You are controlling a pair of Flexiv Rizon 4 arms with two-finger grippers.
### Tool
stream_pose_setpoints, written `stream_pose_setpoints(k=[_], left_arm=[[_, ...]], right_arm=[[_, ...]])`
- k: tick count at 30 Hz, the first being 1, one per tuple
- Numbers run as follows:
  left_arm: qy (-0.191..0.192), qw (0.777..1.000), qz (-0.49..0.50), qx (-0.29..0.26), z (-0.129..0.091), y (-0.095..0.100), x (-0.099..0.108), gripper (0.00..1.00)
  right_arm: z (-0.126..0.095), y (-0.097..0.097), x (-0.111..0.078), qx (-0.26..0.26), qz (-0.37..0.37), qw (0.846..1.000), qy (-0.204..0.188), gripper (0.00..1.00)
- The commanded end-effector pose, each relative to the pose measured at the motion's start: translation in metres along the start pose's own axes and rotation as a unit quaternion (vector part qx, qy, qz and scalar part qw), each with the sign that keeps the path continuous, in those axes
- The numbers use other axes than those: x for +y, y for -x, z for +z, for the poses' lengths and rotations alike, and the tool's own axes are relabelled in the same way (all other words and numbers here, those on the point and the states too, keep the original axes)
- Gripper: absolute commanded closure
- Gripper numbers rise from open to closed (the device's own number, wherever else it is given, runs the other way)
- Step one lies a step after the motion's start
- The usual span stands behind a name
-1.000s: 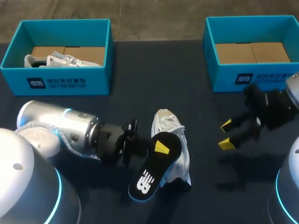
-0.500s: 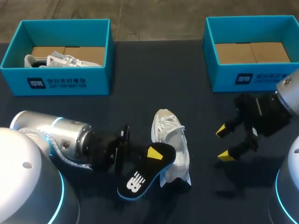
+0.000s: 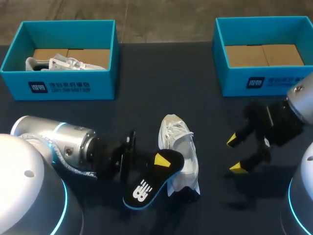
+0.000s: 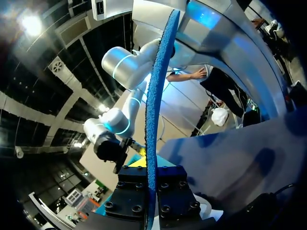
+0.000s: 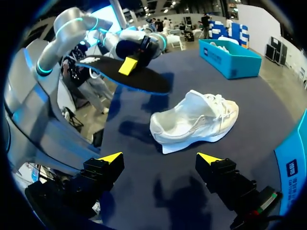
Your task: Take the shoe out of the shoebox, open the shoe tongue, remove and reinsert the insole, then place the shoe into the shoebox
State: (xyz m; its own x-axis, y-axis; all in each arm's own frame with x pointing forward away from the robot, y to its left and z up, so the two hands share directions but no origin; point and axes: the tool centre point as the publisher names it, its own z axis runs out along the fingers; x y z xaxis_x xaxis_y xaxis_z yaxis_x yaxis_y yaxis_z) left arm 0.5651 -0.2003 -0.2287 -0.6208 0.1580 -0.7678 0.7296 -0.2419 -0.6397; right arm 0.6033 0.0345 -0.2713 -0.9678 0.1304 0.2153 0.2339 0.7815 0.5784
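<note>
Teal shoeboxes (image 3: 102, 85) number two; white shoes (image 3: 180, 142) two; black insole (image 3: 146, 185) one.

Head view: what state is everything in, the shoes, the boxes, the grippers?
shoe: on the table, out of its box, insole removed
insole: held above the table
left gripper: shut on the insole
right gripper: open, empty
left shoebox: open, second shoe inside
right shoebox: open, no shoe inside

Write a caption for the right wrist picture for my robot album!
Open right pincer hovers before the white shoe while the left pincer holds its black insole aloft.
</note>
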Motion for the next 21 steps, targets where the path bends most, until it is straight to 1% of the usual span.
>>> stream_pose_setpoints(k=[1,3,7,9,11,14,17,21], left_arm=[[-0.011,1.0,-0.002,-0.026,0.007,-0.01,0.003,1.0],[-0.019,0.999,-0.017,-0.035,0.011,-0.013,0.002,1.0],[-0.018,0.998,-0.025,-0.047,0.018,-0.018,-0.002,1.0],[-0.017,0.998,-0.028,-0.056,0.021,-0.02,-0.004,1.0],[-0.018,0.997,-0.029,-0.064,0.024,-0.021,-0.006,1.0],[-0.02,0.997,-0.03,-0.071,0.027,-0.024,-0.008,1.0],[-0.016,0.995,-0.04,-0.086,0.029,-0.028,-0.006,1.0],[-0.013,0.994,-0.053,-0.096,0.032,-0.033,-0.003,1.0]], right_arm=[[0.004,-0.004,-0.003,-0.006,-0.005,1.0,-0.009,0.0],[0.006,-0.004,-0.006,-0.009,-0.008,1.0,-0.016,0.0],[0.012,-0.003,-0.012,-0.028,-0.013,0.999,-0.029,0.0],[0.017,-0.002,-0.015,-0.029,-0.015,0.999,-0.041,0.0],[0.021,0.002,-0.02,-0.026,-0.017,0.999,-0.044,0.0],[0.027,0.004,-0.022,-0.027,-0.024,0.998,-0.052,0.0],[0.035,0.006,-0.022,-0.033,-0.02,0.997,-0.073,0.0],[0.044,0.01,-0.021,-0.033,-0.025,0.996,-0.078,0.0]])
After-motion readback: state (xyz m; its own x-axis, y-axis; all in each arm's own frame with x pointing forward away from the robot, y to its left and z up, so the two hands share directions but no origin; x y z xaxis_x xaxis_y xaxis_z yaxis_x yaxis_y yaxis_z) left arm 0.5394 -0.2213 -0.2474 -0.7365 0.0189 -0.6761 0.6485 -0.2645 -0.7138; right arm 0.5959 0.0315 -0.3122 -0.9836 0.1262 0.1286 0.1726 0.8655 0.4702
